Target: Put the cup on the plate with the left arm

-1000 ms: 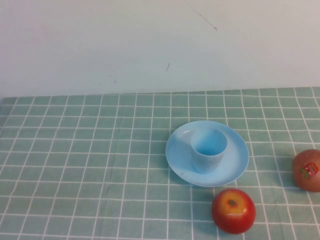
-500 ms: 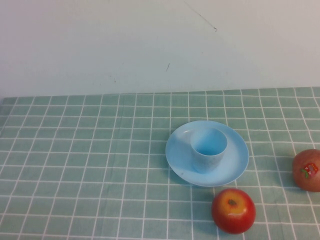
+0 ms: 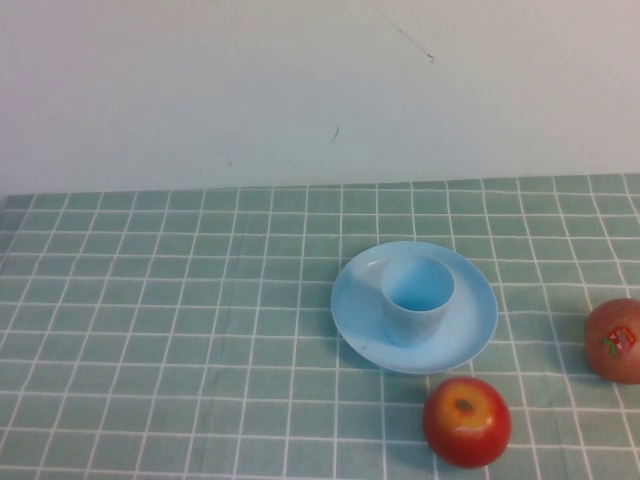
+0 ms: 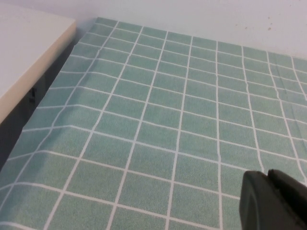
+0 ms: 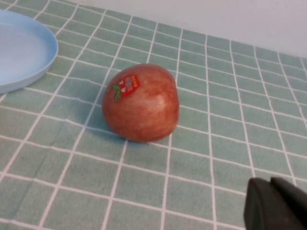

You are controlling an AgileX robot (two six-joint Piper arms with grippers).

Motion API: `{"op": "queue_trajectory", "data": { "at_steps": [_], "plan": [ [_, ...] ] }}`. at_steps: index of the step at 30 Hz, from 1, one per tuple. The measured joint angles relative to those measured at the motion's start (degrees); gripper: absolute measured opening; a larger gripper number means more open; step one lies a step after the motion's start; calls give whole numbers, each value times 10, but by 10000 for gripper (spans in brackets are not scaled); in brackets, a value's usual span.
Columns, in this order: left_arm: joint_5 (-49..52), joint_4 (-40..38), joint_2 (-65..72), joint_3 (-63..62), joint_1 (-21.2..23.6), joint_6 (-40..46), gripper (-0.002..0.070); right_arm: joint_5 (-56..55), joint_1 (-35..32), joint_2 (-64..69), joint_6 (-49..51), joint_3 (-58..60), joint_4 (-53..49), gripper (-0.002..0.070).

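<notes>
The light blue cup (image 3: 416, 298) stands upright on the round light blue plate (image 3: 470, 330) right of the table's middle. No arm shows in the high view. My left gripper (image 4: 269, 176) shows only in the left wrist view, its two black fingers pressed together, shut and empty over bare green checked cloth, with cup and plate out of that view. My right gripper (image 5: 271, 183) shows only in the right wrist view, shut and empty, near a reddish apple with a sticker (image 5: 141, 102). The plate's rim (image 5: 29, 62) shows at that view's edge.
A red apple (image 3: 466, 420) lies just in front of the plate. The sticker apple (image 3: 614, 340) lies at the right edge. A white wall backs the table. A pale raised board (image 4: 24, 62) borders the cloth in the left wrist view.
</notes>
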Motion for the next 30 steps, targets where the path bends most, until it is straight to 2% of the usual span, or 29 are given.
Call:
{"op": "queue_trajectory", "data": {
  "at_steps": [30],
  "plan": [
    [-8, 4, 0, 0, 0, 10, 1, 0, 0, 0, 0, 0, 0, -2]
  ]
}}
